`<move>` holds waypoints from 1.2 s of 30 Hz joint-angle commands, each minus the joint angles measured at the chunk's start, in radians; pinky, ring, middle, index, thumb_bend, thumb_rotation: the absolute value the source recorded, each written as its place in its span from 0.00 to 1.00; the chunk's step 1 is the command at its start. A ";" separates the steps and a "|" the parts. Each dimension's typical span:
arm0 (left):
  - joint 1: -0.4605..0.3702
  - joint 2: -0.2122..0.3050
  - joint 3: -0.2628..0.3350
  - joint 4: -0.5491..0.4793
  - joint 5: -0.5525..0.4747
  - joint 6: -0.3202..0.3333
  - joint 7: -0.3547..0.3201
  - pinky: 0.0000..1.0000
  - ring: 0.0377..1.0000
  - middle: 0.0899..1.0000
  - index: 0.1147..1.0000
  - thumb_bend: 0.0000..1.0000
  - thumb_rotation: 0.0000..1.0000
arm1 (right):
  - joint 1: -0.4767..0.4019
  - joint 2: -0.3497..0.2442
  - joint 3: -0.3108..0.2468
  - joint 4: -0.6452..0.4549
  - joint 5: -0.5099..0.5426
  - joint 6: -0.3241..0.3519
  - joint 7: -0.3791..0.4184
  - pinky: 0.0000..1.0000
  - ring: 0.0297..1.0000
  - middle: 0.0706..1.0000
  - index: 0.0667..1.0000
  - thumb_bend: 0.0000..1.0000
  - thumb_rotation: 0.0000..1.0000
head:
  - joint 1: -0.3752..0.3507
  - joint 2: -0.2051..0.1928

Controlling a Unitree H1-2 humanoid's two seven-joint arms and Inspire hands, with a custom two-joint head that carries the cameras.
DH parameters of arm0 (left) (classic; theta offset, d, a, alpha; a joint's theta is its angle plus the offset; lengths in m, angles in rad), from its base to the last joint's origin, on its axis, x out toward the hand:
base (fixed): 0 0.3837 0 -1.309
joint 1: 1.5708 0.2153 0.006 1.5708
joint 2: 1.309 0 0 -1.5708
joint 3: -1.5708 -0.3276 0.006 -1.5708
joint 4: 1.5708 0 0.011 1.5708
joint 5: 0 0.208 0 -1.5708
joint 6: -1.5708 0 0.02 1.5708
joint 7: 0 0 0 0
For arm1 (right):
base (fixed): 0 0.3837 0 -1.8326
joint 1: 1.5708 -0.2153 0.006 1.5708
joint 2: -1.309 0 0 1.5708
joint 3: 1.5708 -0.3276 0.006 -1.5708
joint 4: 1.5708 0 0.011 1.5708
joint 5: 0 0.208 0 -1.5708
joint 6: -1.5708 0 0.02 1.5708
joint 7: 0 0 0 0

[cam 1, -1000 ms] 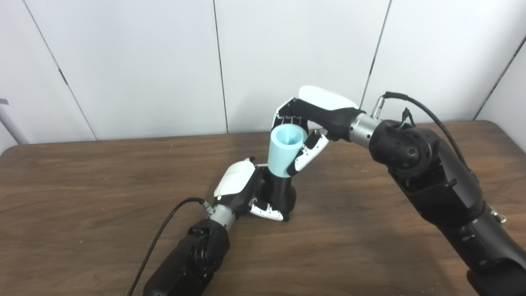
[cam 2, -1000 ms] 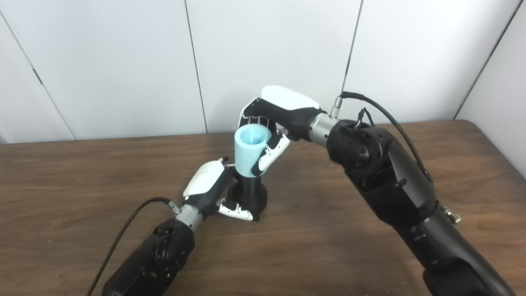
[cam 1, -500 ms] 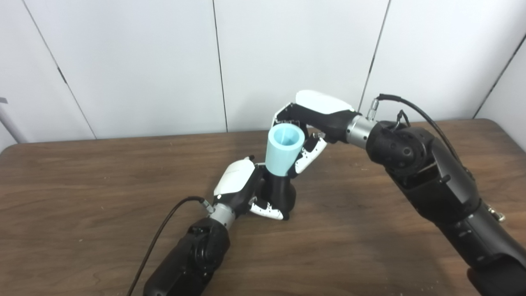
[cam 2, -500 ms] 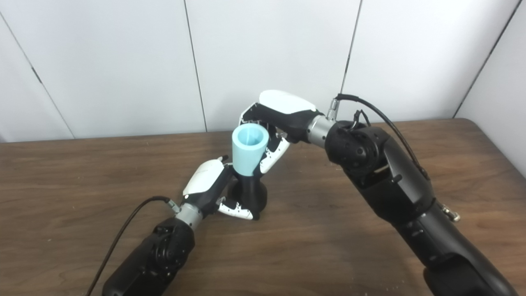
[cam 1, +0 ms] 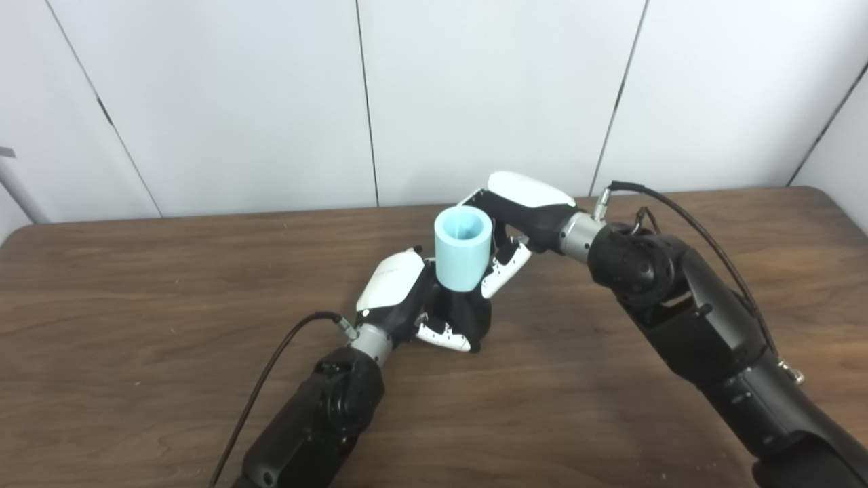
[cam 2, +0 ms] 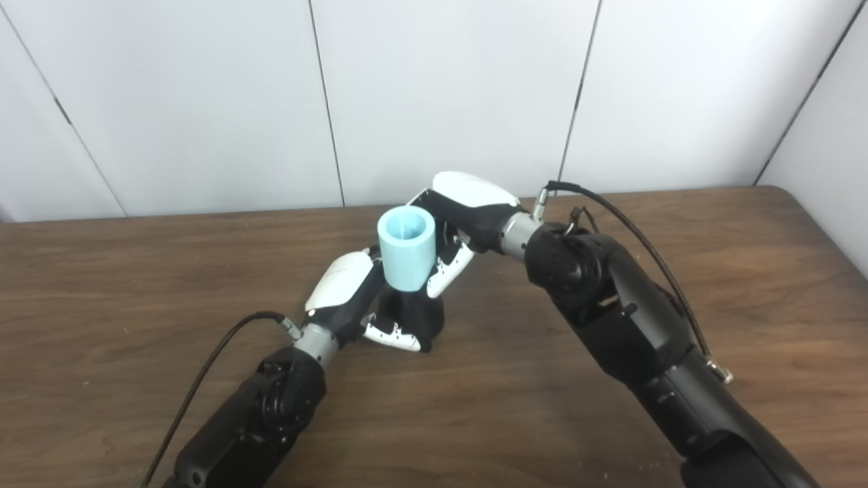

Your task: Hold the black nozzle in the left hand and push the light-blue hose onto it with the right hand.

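**Hose seated on nozzle, both hands gripping**

On the brown wooden table, the left hand comes in from the lower left, its fingers curled round the base of the black nozzle, which stands upright near the table's middle. The light-blue hose, a short open-topped tube, sits upright on top of the nozzle, its lower end meeting the black body. Just to the right, the right hand reaches in from behind and beside the hose, fingers wrapped about its far side and thumb side, holding it. White wall panels stand behind.
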 commanded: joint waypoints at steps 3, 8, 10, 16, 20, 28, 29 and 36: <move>0.046 -0.013 -0.046 0.043 0.009 -0.001 -0.091 1.00 0.63 0.43 0.42 0.53 0.00 | -0.025 -0.028 0.009 -0.018 -0.017 -0.032 0.021 0.36 0.38 0.43 0.49 0.52 0.00 | 0.001 -0.003; 0.045 -0.009 -0.044 0.047 0.006 -0.009 -0.091 1.00 0.63 0.43 0.42 0.53 0.00 | -0.025 -0.040 -0.002 -0.014 -0.004 -0.035 0.034 0.38 0.39 0.44 0.48 0.52 0.00 | -0.004 -0.012; 0.043 -0.009 -0.043 0.055 0.006 -0.016 -0.088 1.00 0.63 0.43 0.42 0.53 0.00 | -0.027 -0.042 -0.015 -0.033 0.004 -0.021 0.040 0.38 0.39 0.45 0.48 0.52 0.00 | -0.004 -0.014; 0.037 -0.014 -0.046 0.073 0.020 -0.013 -0.085 1.00 0.63 0.43 0.43 0.53 0.00 | -0.024 -0.061 -0.030 -0.128 -0.003 0.025 0.083 0.49 0.66 0.79 0.78 0.89 0.05 | -0.002 -0.023; 0.038 -0.015 -0.047 0.069 0.023 -0.004 -0.089 1.00 0.63 0.43 0.42 0.53 0.00 | -0.026 -0.070 -0.069 -0.168 0.025 0.076 0.110 0.64 0.87 0.97 0.97 0.97 0.16 | -0.002 -0.029; 0.036 -0.013 -0.048 0.075 0.025 -0.005 -0.089 1.00 0.63 0.43 0.42 0.53 0.00 | -0.018 -0.079 -0.155 -0.202 0.042 0.124 0.079 0.87 1.00 1.00 1.00 1.00 0.22 | 0.003 -0.035; 0.037 -0.012 -0.048 0.074 0.025 -0.005 -0.089 1.00 0.63 0.43 0.42 0.53 0.00 | -0.017 -0.081 -0.163 -0.209 0.046 0.127 0.077 0.88 1.00 1.00 1.00 1.00 0.22 | 0.003 -0.035; 0.031 -0.012 -0.041 0.089 0.019 -0.015 -0.084 1.00 0.63 0.44 0.42 0.53 0.00 | -0.005 -0.085 -0.185 -0.249 0.054 0.132 0.067 0.91 1.00 1.00 1.00 1.00 0.22 | 0.000 -0.036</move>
